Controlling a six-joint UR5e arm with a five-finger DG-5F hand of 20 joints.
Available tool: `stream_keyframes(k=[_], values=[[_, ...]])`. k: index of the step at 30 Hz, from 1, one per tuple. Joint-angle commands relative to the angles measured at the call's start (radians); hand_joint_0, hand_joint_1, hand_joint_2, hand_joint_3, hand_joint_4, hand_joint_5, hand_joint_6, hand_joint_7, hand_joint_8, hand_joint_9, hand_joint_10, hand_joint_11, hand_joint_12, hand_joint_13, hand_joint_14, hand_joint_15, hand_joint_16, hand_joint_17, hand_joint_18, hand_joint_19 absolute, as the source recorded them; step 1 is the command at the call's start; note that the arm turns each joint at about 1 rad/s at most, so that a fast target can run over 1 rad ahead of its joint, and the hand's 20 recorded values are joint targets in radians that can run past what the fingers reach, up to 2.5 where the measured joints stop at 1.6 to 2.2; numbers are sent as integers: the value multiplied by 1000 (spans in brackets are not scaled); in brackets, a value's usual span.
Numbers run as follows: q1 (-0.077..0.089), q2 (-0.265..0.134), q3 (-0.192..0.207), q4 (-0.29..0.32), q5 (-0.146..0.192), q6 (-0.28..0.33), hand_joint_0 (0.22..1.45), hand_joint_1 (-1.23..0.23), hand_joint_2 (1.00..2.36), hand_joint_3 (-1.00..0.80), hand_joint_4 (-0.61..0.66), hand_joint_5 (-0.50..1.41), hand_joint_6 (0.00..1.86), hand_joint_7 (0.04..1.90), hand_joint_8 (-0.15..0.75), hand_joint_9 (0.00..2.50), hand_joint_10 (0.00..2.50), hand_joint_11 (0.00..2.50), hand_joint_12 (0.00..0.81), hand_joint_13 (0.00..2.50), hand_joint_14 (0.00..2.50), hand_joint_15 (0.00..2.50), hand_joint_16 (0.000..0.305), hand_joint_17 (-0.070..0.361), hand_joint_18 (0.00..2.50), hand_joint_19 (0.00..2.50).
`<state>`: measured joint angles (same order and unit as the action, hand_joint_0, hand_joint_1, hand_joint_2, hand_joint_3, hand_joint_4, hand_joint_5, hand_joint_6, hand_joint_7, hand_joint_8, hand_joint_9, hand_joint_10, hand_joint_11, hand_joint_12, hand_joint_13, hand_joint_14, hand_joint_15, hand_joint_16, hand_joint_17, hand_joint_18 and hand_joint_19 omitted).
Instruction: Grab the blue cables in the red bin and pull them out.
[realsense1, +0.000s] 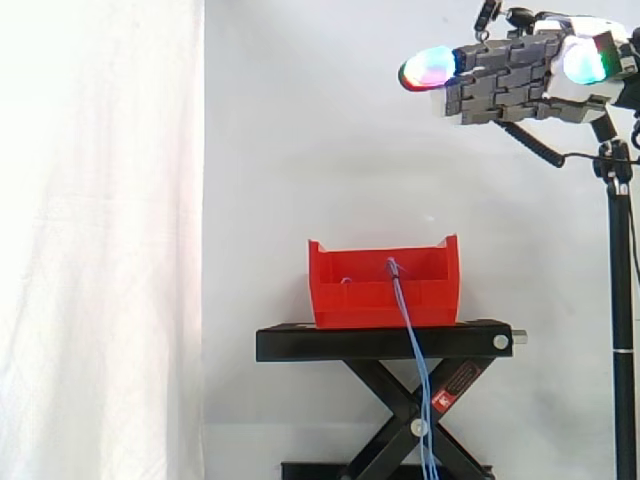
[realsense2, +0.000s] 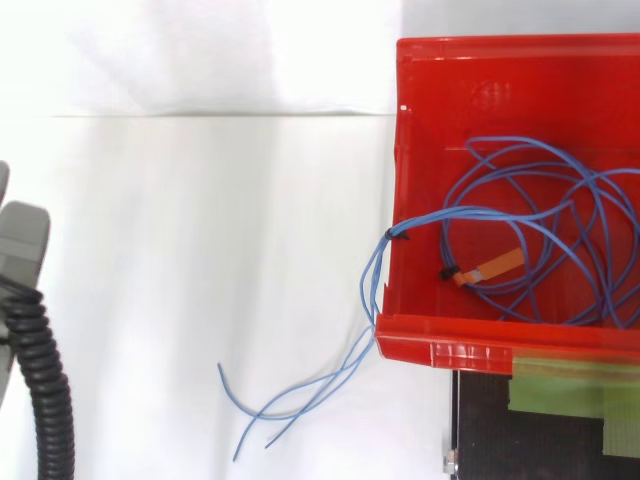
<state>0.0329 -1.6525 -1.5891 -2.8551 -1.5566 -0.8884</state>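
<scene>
The red bin (realsense1: 383, 285) stands on the black stand (realsense1: 385, 343). In the top view the blue cables (realsense2: 540, 240) lie coiled inside the bin (realsense2: 400, 200), tied with black ties and an orange tag (realsense2: 495, 265). A bundle of them passes over the bin's wall and hangs down past the stand (realsense1: 415, 370), with loose ends spread out below (realsense2: 290, 400). My hand (realsense1: 510, 65) is high up at the right, well above the bin and to its right. It is open, its fingers straight and pointing left, and it holds nothing.
A black tripod pole (realsense1: 620, 300) stands at the right edge under the hand. Green tape (realsense2: 570, 385) is stuck on the stand beside the bin. A white curtain (realsense1: 100, 240) hangs at the left.
</scene>
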Motion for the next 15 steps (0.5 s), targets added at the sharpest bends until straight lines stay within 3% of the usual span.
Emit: stream_keyframes(k=[1, 5, 9, 13, 15], values=[[19, -3, 0, -3, 6, -913, 668, -861, 1000, -1000, 171, 335, 7, 221, 245, 277, 0, 0, 364, 181, 2, 92, 57, 129, 17, 98], [35, -35, 0, -7, 12, -958, 672, -866, 1000, -1000, 181, 370, 8, 257, 248, 290, 0, 0, 365, 190, 3, 94, 57, 129, 35, 109], [48, -84, 1, 13, 7, -965, 678, -882, 1000, -1000, 189, 405, 9, 295, 248, 297, 0, 0, 363, 213, 3, 104, 57, 128, 65, 131], [58, -84, 1, 36, 13, -965, 685, -897, 1000, -1000, 205, 463, 10, 367, 249, 322, 2, 0, 360, 247, 4, 112, 56, 127, 111, 151], [62, -84, 1, 10, 9, -964, 690, -908, 1000, -1000, 220, 489, 12, 409, 248, 325, 0, 0, 358, 252, 4, 114, 56, 126, 117, 145]])
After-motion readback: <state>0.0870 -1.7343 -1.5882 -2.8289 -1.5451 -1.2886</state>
